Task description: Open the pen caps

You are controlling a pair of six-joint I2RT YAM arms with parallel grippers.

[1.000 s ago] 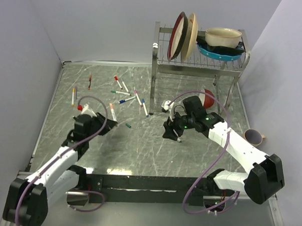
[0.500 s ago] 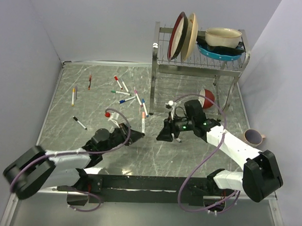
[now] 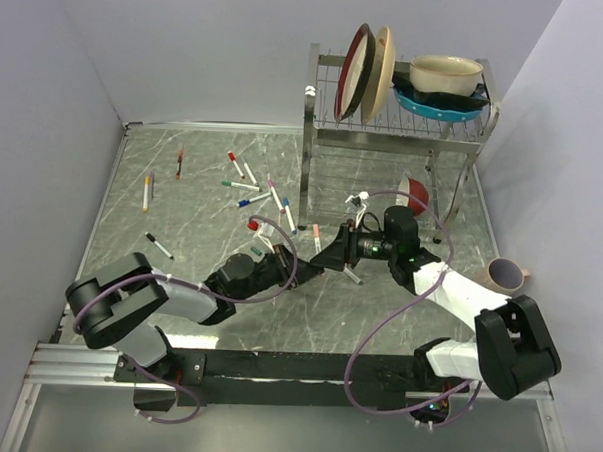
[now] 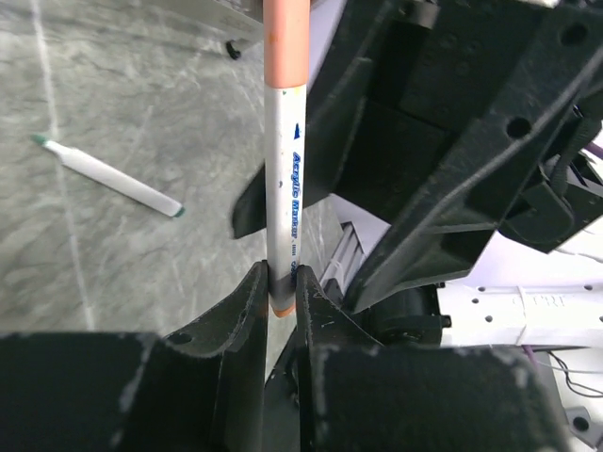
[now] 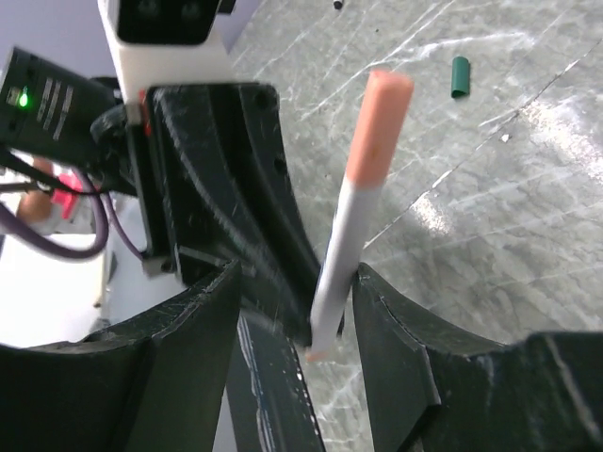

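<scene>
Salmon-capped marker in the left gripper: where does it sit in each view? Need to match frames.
Top external: marker mid-table, between left gripper and right gripper.
Left wrist: marker upright at centre, salmon cap at the top edge, lower end clamped.
Right wrist: marker leaning at centre, cap up, between open jaws.
Shared landmark: the salmon cap on the white barrel.

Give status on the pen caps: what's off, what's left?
Done: one green cap lies loose, and a green-tipped pen lies uncapped. In hand: left gripper shut on a pen by its barrel, orange cap still on; right gripper open around it, not yet gripping. Left: the scattered pens at the back, seemingly all capped.
</scene>
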